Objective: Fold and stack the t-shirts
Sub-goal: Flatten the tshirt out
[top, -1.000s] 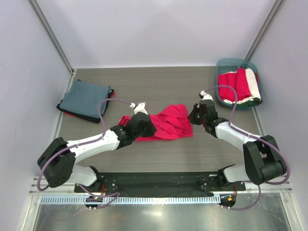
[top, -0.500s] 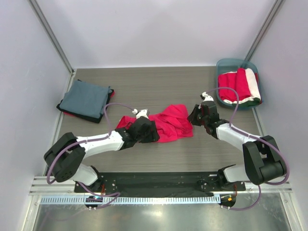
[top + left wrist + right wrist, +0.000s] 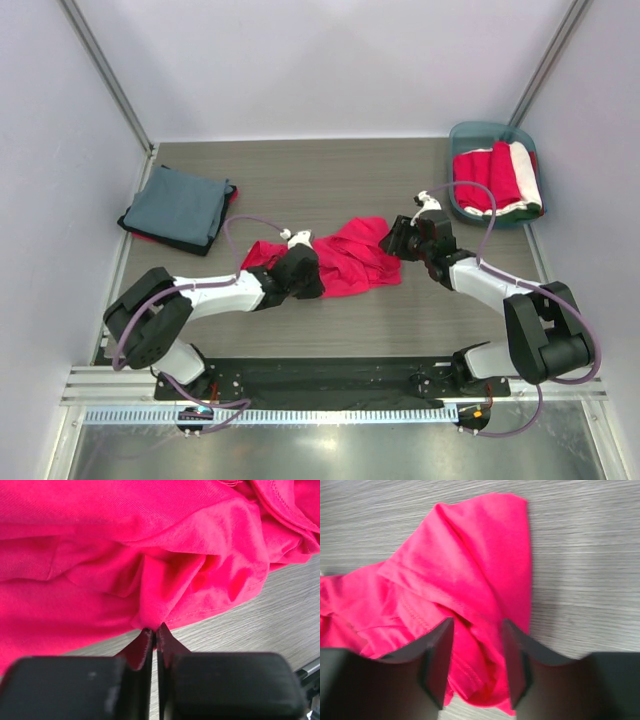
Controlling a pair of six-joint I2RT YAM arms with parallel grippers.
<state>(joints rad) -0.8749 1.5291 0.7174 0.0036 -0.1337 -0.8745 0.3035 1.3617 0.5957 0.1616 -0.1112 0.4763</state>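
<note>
**Cloth pinched at one end, hovered over at the other**

At the left edge of the bench (image 3: pixel 330 180) a folded blue-grey t-shirt (image 3: pixel 178 205) lies flat on darker folded cloth. I take this for the start of the finished stack, kept well apart from the work.

Next comes the left gripper (image 3: pixel 154 632), low over the near-left end of the crimson t-shirt (image 3: pixel 350 255). Its jaws are pressed together on a pucker of hem, and the cloth gathers towards the tips. The shirt itself lies rumpled mid-bench, not yet flat.

At the shirt's far-right end the right gripper (image 3: pixel 475 625) stands spread, its fingers hovering above the cloth and not closed on it. Judging by this, the arms mean to take opposite ends and draw the shirt out flat.

In the far right corner the teal tub (image 3: pixel 470 135) holds red and white t-shirts (image 3: pixel 497 178), apparently awaiting their turn.
</note>
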